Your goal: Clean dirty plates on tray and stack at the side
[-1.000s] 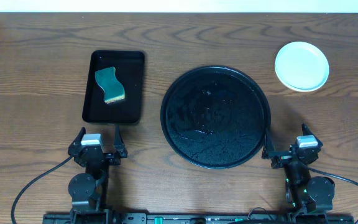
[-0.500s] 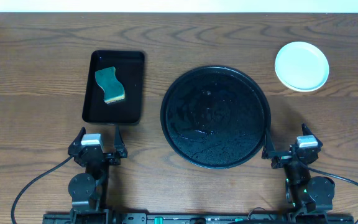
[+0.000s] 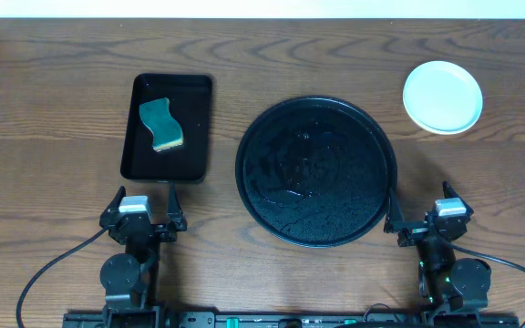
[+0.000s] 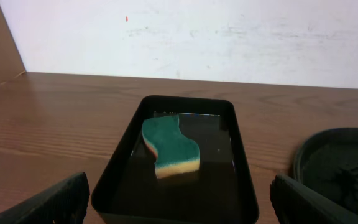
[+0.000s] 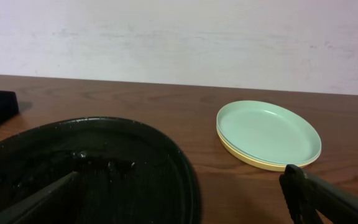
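Task looked done: plates sat stacked on the desk right of the wet, plate-free tray, left pincer and right pincer both released and empty, so the best call was no further contact with the stack.

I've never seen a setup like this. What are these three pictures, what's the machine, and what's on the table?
A left arm and a right arm, both robotic, sit at the near edge of a wooden table. One picture looks down from above. The other two come from a camera on each wrist, so the dark shapes in their bottom corners are the left fingers and right fingers, wide open and holding nothing. On the table are a sponge in a rectangular black tray, a wet-looking round black tray, and stacked plates, mint over yellow.
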